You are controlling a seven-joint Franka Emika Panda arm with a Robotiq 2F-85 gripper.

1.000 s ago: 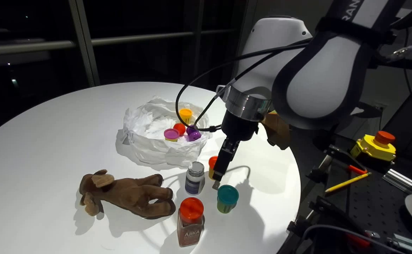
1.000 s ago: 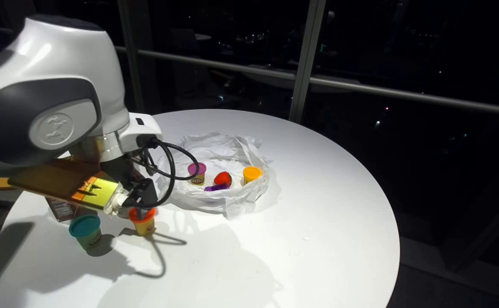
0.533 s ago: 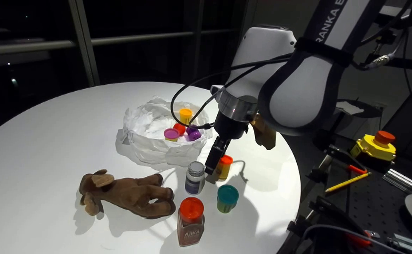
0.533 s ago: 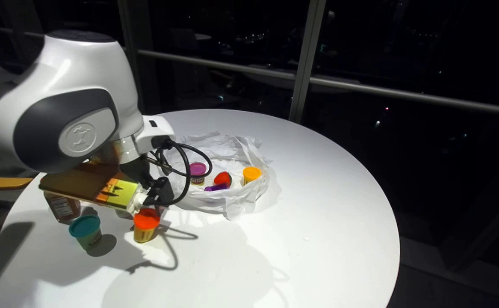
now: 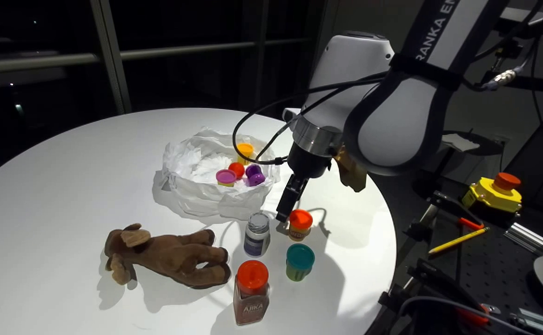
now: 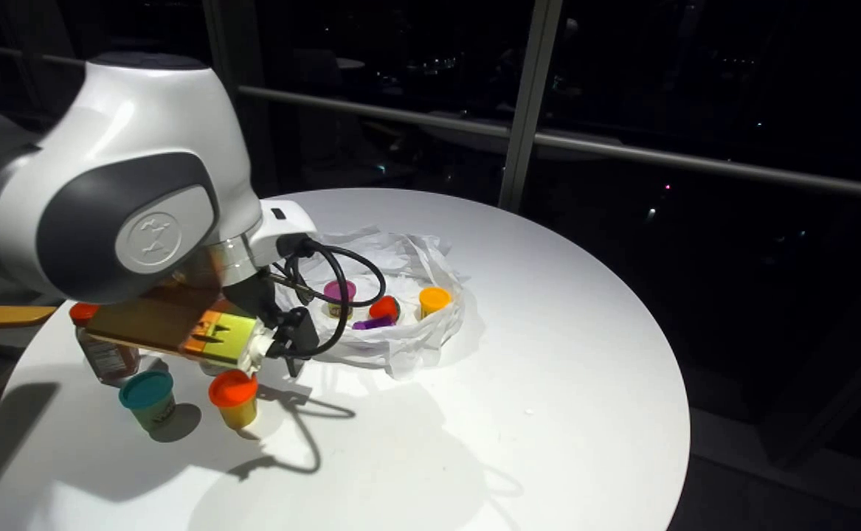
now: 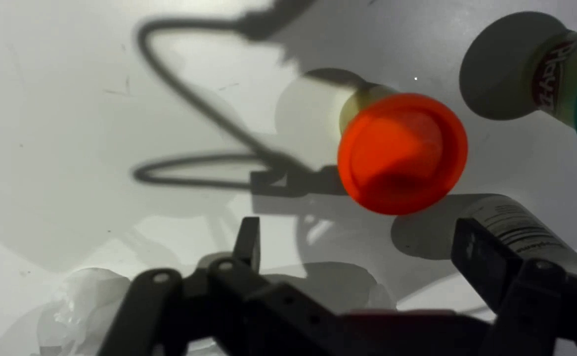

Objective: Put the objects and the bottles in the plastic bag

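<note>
Your claw (image 7: 355,237) has drawn back toward the plastic bag (image 5: 206,197) since a second ago, and the orange-lidded tub (image 5: 300,225) now stands closer to the teal-lidded tub (image 5: 300,261). You have the fingers (image 7: 249,242) spread wide, with shadowed desk (image 5: 80,186) showing between them in the wrist view. They hang just beside the orange-lidded tub, apart from it. One finger overlaps the pale bottle (image 5: 257,239) in your wrist view, yet in an exterior view you see a gap between the two.

That pale bottle stands upright close to your claw, between the orange-lidded tub and the brown plush toy (image 5: 173,256), which lies stretched out. The brown bottle (image 5: 251,304) stands upright under its red cap; the block (image 6: 164,330) on the arm's wrist hides part of it in an exterior view. Your cable (image 5: 278,160) loops in front of the bag in both exterior views. Beside the desk you have one yellow box (image 5: 490,195) with a red button and one yellow pencil (image 5: 459,240).

Count one bag, one plush toy, two bottles and four tubs. Two of the tubs, the orange-lidded and the teal-lidded, stand on the desk outside the bag, along with both bottles and the toy; the yellow-lidded tub (image 6: 434,301) and the pink-lidded tub (image 5: 226,177) sit inside it. With them in the bag you see one red round piece (image 5: 236,170) and something purple (image 5: 256,179); whether that is one piece or two, you cannot tell.
</note>
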